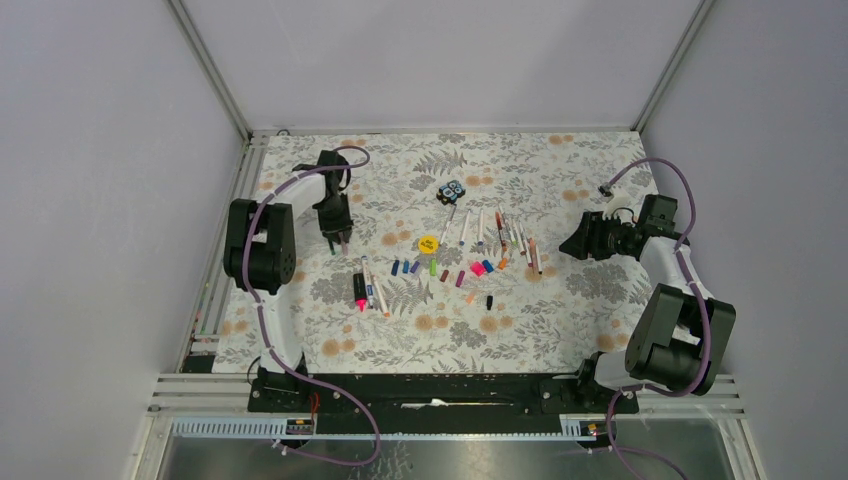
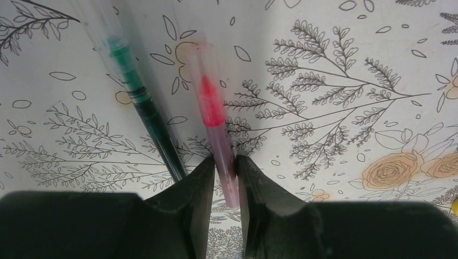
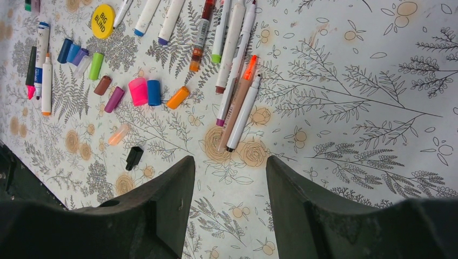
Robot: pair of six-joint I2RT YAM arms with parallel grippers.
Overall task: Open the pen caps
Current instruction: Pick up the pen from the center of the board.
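– While the left gripper [image 2: 226, 162] hangs over the left side of the table [image 1: 560, 330], what is in it?

– A red pen [image 2: 210, 108]. The two black fingers [image 2: 202, 183] are on both sides of it, but it is not yet held tight.

– Is anything next to it?

– Yes, a green pen [image 2: 137, 91] is just beside the red one. I cannot tell if a finger touches it.

– And the right gripper [image 3: 229, 162]?

– It is spread wide with nothing in it. It hangs over the right side of the table, apart from the pens.

– Where are the other pens [image 1: 500, 235]?

– They lie side by side in the middle of the table. Two more lie nearer the left, beside a fat pink-and-black pen [image 1: 358, 290].

– And the caps [image 3: 154, 91]?

– Many are off. They lie in a loose row just in front of the pens: blue, pink, orange, green, purple. A black cap [image 3: 134, 157] lies alone, nearer the arms. A yellow disc [image 3: 102, 20] sits by the left end of the pens.
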